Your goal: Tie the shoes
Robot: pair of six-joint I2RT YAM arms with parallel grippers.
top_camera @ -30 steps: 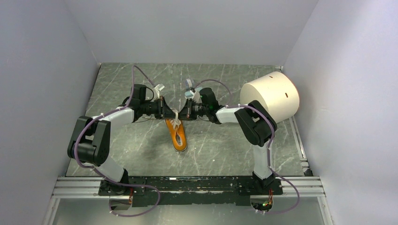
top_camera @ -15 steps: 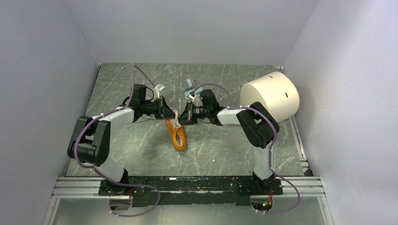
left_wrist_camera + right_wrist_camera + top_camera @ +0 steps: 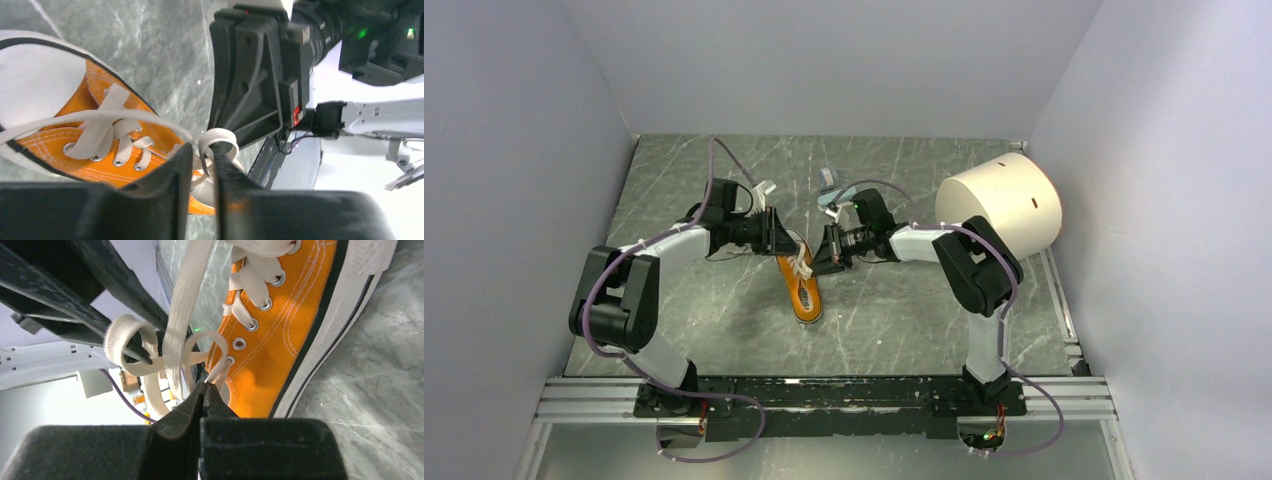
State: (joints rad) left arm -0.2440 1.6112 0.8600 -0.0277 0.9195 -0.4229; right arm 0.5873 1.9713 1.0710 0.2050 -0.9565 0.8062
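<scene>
Orange shoe [image 3: 801, 288] looks half tied. My left gripper [image 3: 204, 156] has one lace loop [image 3: 220, 138] hooked on a fingertip, my right gripper [image 3: 204, 389] pinches another. Next I should close my left gripper on the lace my right one holds.

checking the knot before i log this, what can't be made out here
Knot: top view, too small to read among the laces.
Shoe heel: left wrist view, behind the left fingers.
Lace ends: right wrist view, behind the right fingers or off-frame.
</scene>
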